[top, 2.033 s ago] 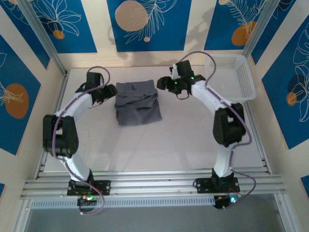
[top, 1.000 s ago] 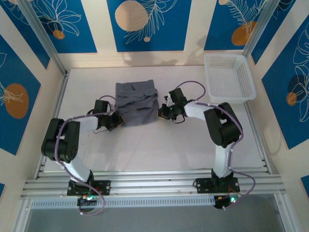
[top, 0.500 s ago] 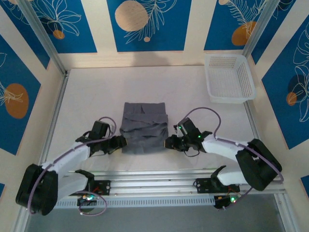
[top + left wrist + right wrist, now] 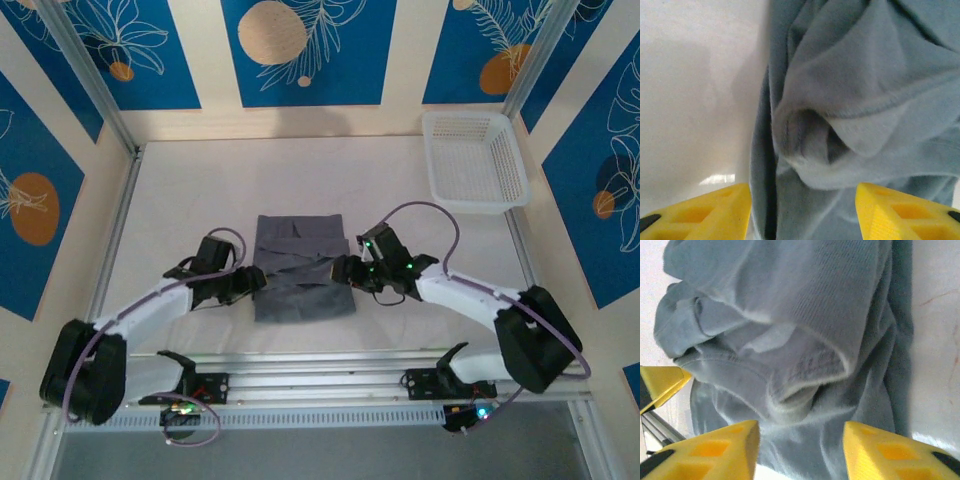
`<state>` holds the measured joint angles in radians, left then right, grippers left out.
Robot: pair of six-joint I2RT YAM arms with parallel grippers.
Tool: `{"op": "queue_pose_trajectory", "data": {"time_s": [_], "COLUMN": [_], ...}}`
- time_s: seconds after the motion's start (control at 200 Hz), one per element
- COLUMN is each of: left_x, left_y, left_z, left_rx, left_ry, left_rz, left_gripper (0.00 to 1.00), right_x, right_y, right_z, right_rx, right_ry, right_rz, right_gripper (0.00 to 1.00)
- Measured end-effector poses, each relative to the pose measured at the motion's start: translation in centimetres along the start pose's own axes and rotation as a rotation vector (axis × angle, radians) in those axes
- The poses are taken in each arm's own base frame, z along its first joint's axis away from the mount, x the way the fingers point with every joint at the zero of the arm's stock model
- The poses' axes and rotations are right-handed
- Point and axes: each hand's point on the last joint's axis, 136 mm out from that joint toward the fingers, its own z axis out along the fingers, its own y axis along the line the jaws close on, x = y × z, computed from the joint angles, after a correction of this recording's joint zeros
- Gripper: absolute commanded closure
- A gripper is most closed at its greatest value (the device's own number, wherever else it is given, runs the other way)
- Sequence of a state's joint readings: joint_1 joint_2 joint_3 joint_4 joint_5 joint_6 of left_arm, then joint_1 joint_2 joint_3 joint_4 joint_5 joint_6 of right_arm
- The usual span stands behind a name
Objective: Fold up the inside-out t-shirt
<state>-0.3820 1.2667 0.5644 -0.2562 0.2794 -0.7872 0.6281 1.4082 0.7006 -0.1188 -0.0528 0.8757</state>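
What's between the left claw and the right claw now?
The folded grey t-shirt, with the left claw at one side edge and the right claw at the other, as the top view shows.

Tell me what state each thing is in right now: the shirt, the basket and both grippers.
Grey t-shirt: folded into a compact rectangle, lying flat.
Left gripper: open, at the shirt's left edge.
Right gripper: open, at the shirt's right edge.
White mesh basket: upright, empty, apart from the shirt.
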Motion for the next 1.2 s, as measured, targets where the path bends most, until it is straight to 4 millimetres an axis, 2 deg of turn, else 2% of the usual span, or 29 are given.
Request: {"op": "queue_pose_trajectory", "data": {"time_s": [0.145, 0.265, 0.4, 0.475, 0.58, 0.675, 0.75, 0.84, 0.895, 0.945, 0.97, 1.03, 1.1, 1.2], "left_x": [-1.1, -1.5, -1.4, -1.4, -1.8, -2.9, -4.8, -8.0, -10.1, -11.9, -12.9, -14.8, -16.1, -17.2], "left_y": [-1.0, -1.4, -1.2, -1.1, -1.5, -2.9, -4.8, -7.0, -7.7, -7.8, -7.6, -6.7, -5.2, -3.5], "left_z": [0.1, 0.1, 0.3, 0.4, 0.1, -0.6, -1.4, -1.7, -1.3, -0.5, 0.2, 1.8, 3.6, 4.4], "left_rx": [0.020, 0.030, 0.022, 0.020, 0.024, 0.039, 0.062, 0.079, 0.077, 0.071, 0.061, 0.040, 0.005, -0.029], "left_ry": [-0.021, -0.033, -0.024, -0.022, -0.029, -0.053, -0.089, -0.141, -0.169, -0.183, -0.185, -0.187, -0.176, -0.169], "left_rz": [0.013, 0.019, 0.022, 0.023, 0.022, 0.031, 0.044, 0.064, 0.066, 0.060, 0.055, 0.042, 0.020, 0.002], "left_gripper": [0.56, 0.63, 0.88, 1.00, 1.00, 1.00, 1.00, 1.00, 0.92, 0.82, 0.76, 0.66, 0.53, 0.41], "right_x": [-1.3, -2.1, -2.6, -2.7, -2.9, -3.5, -4.9, -7.7, -9.9, -11.7, -12.6, -14.9, -17.0, -19.1], "right_y": [0.8, 1.6, 2.2, 2.1, 2.0, 2.1, 2.3, 3.0, 3.3, 3.3, 3.2, 2.6, 1.8, 0.6], "right_z": [1.6, 2.1, 2.0, 1.9, 1.8, 1.4, 0.8, 0.0, -0.3, -0.4, -0.2, 0.5, 1.3, 1.7], "right_rx": [-0.011, -0.034, -0.051, -0.050, -0.055, -0.068, -0.083, -0.110, -0.127, -0.139, -0.141, -0.138, -0.127, -0.097], "right_ry": [0.006, 0.002, -0.009, -0.010, -0.012, -0.020, -0.041, -0.089, -0.131, -0.157, -0.165, -0.178, -0.185, -0.190], "right_rz": [0.014, 0.012, 0.012, 0.015, 0.023, 0.038, 0.054, 0.067, 0.067, 0.065, 0.067, 0.064, 0.058, 0.044], "right_gripper": [0.82, 0.93, 1.00, 1.00, 1.00, 1.00, 1.00, 1.00, 0.91, 0.72, 0.65, 0.59, 0.55, 0.53]}}
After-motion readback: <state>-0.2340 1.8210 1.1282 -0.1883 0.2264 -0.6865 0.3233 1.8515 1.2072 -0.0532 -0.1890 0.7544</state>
